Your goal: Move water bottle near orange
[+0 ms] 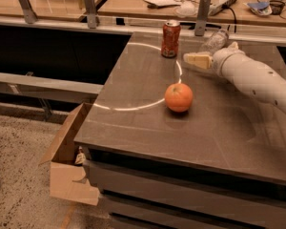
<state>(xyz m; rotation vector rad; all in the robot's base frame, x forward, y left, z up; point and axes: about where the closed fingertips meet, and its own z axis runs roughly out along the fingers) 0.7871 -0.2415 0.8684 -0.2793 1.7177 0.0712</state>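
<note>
**Table** (133, 128): Dark, flat top with open edges at the front and left. Anything that rolls has nothing to stop it there.

**Arm** (257, 78): It reaches in from the right, low over the far part of the top. The wrist sits just in front of the bottle. A sweep backward would likely shove the bottle against the rear rail or off the far edge.

**Cardboard box** (66, 171): On the floor below the left front corner, and the likely landing place for a runaway.

**Orange** (178, 97): Near mid-table, unsupported. A bump while the bottle is set beside it would probably send it rolling.

**Soda can** (170, 38): Upright, just left of the gripper, and liable to tip if the arm swings that way.

**Water bottle** (213, 41): Tilted at the far edge, behind the wrist and well apart from the orange. It is not delivered. Thin, clear plastic may buckle or slip under pressure.

**Gripper** (196, 60): Between can and bottle, pointing left. It is fully open. It is not on the bottle.
</note>
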